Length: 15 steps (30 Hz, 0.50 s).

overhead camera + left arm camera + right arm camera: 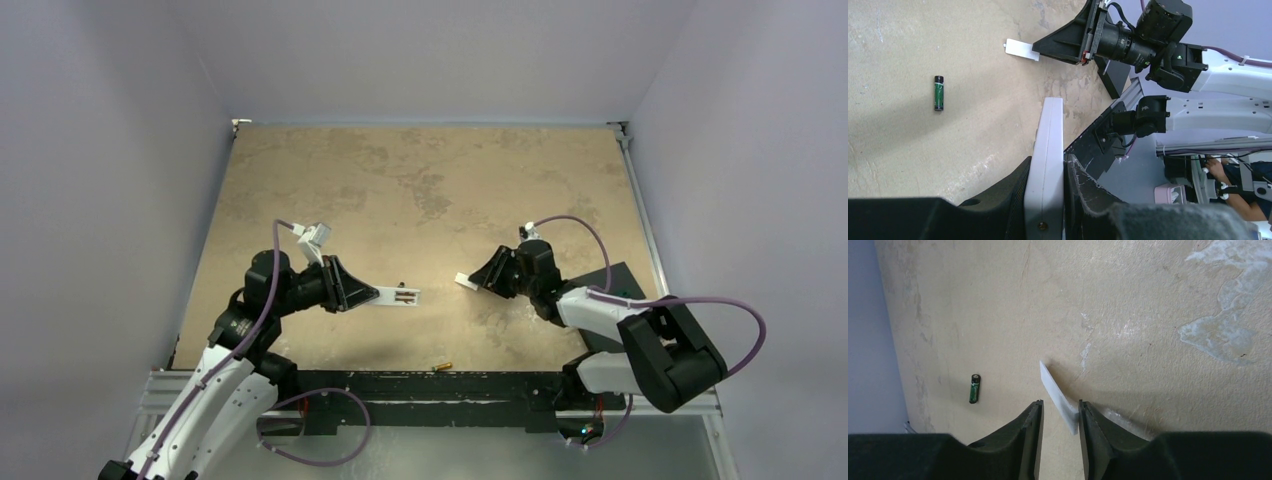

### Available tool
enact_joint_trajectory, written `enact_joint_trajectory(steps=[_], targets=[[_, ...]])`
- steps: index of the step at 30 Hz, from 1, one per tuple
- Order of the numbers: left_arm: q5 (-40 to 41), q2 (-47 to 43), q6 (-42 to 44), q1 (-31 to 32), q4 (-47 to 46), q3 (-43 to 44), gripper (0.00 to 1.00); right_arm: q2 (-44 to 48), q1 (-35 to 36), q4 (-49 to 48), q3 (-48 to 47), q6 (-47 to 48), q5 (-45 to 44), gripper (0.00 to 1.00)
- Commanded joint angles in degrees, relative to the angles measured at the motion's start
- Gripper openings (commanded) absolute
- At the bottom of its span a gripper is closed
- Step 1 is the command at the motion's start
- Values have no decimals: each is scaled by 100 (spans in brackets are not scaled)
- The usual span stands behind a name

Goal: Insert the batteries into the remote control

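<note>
White plastic, slim and hard-edged, the remote control [405, 297] juts from the left gripper [368, 293], whose jaws are clamped on its two broad faces. The bar hangs above the table [400, 180] with its free end pointing toward the other arm and its recess [404, 296] showing in the overhead view. Copper-coloured marks sit inside, though whether they are contacts or a cell I cannot tell. The right gripper [480, 281] faces it, well apart, its jaws open around one end of a thin white cover [1058, 397]. Only the left is occupied, so I judge the right must come clear of the cover before either cell can be lifted. The dark battery [938, 93], a small smooth cylinder with a green label, stands upright on the mottled tan stone-look surface near the remote's far side. Its long axis points straight up from the table, and it stands between the two grippers, nearer the left one. The gold battery [443, 366] rests close to the near edge between the arm bases, its axis along that edge; being round, it may roll if nudged
</note>
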<state>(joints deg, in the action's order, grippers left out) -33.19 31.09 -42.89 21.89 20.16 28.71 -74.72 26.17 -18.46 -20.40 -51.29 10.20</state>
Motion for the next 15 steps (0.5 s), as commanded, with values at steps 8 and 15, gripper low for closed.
enact_joint_trajectory(steps=[8, 15], targets=[[53, -176, -26, -9, -135, 111, 0, 355, -40, 417, -99, 167, -229, 49], [67, -247, -4, -9, -50, 132, 0, 933, -42, 1118, -180, 350, -449, 57]])
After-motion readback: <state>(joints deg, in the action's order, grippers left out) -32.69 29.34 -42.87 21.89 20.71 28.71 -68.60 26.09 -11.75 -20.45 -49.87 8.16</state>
